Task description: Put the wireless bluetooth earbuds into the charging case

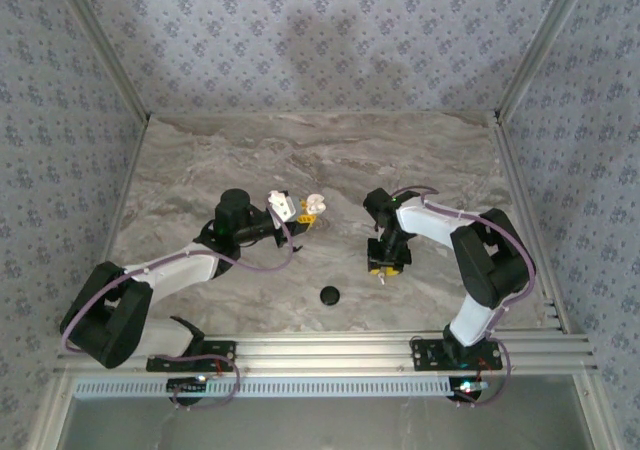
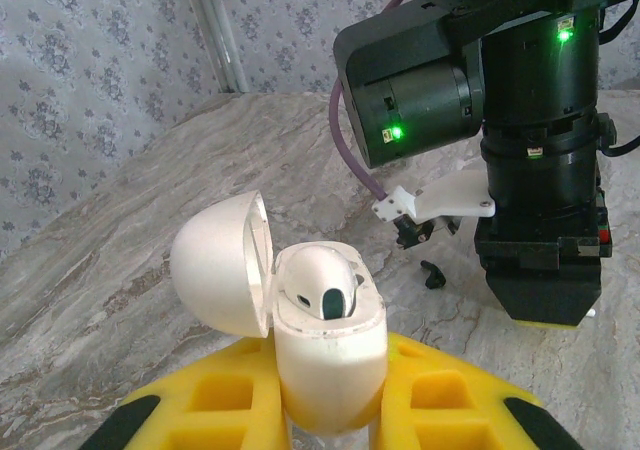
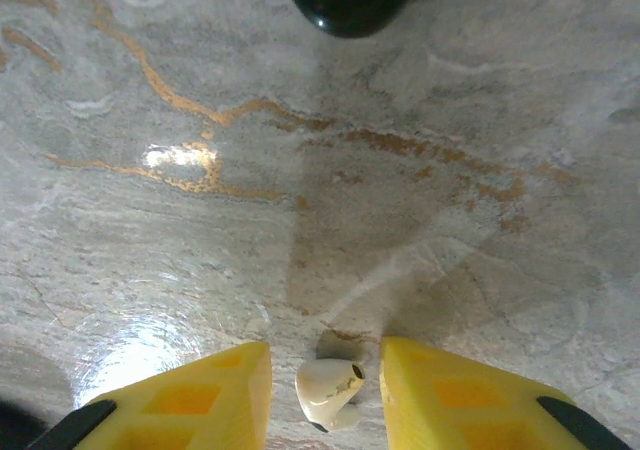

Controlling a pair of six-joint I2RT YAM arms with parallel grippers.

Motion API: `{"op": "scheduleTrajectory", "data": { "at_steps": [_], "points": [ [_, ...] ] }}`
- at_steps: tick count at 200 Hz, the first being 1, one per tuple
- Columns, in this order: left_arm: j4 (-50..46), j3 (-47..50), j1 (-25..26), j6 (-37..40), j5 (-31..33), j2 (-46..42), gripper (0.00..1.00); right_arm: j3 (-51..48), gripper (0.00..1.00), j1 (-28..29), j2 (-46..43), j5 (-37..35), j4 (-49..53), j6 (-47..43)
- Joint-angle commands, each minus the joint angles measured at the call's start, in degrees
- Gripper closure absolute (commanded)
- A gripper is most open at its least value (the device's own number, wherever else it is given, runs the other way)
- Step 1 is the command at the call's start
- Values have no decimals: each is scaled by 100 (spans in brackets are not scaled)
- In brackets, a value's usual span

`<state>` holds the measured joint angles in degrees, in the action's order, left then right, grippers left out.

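- Count: one charging case (image 2: 325,355); two white earbuds, namely the seated earbud (image 2: 335,295) and the loose earbud (image 3: 330,388); one small dark bit; one black disc (image 1: 329,295).
- The left gripper (image 2: 330,370) clamps the case body. The lid stands hinged open to one side, and the seated earbud rests in a well of the case.
- The right gripper (image 3: 325,348) points down at the desk (image 1: 300,150), its fingers narrowly apart. The loose earbud lies between them; contact cannot be told.
- The small dark bit lies on the desk just beside the right gripper.
- The disc lies between the arms, near the front edge.
- Metal rails (image 1: 330,350) border the front and sides. The far half of the desk is open.
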<state>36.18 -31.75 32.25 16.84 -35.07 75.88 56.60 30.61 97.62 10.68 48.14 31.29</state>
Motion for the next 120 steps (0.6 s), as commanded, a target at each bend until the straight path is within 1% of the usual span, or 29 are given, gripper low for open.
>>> {"op": "scheduleTrajectory", "data": {
  "at_steps": [1,90,120],
  "points": [
    [135,28,-30,-76,-52,-11,91,22,63,-23,97,-105,222,-109],
    [119,19,-32,-76,-44,-11,91,11,71,41,191,-157,327,-121],
    [118,19,-22,-76,-29,-5,91,-24,74,54,89,-214,295,-38]
  ]
}}
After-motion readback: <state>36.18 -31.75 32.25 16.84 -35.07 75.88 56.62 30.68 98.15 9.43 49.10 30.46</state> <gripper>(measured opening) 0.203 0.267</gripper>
